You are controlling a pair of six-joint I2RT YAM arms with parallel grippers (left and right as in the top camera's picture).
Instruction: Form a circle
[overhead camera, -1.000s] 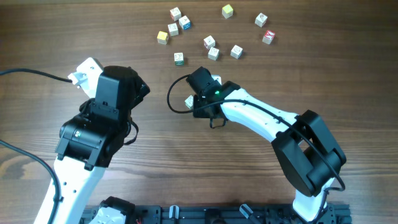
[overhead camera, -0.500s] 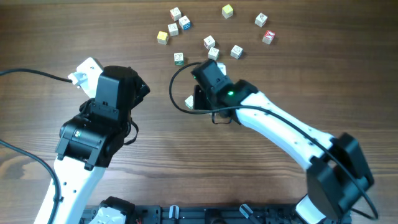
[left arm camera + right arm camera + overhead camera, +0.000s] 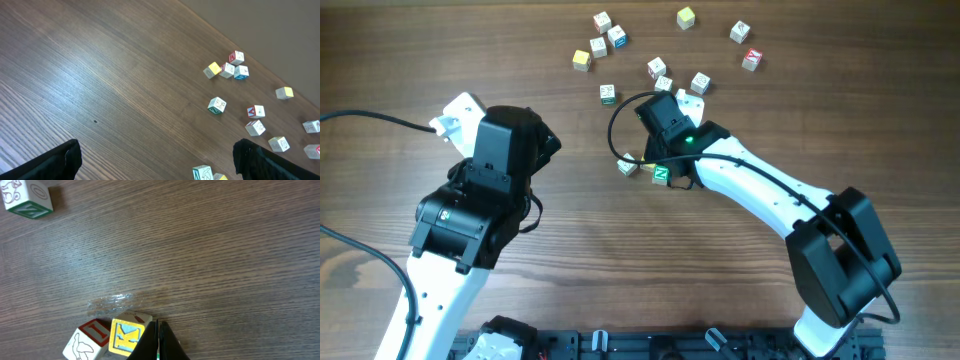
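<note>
Legible from overhead, near the middle: a white "N" on the top face of the green cube (image 3: 661,173). In the right wrist view, at 6 o'clock: a yellow "K" on the yellow-faced cube (image 3: 124,336). Touching it at its 9 o'clock, the red-framed cube (image 3: 90,334) with a red "I". At 10 o'clock, on the corner cube (image 3: 29,202), a green letter, "N" or "Z", undecidable. Marks on the other loose cubes (image 3: 685,17) too small to read.
</note>
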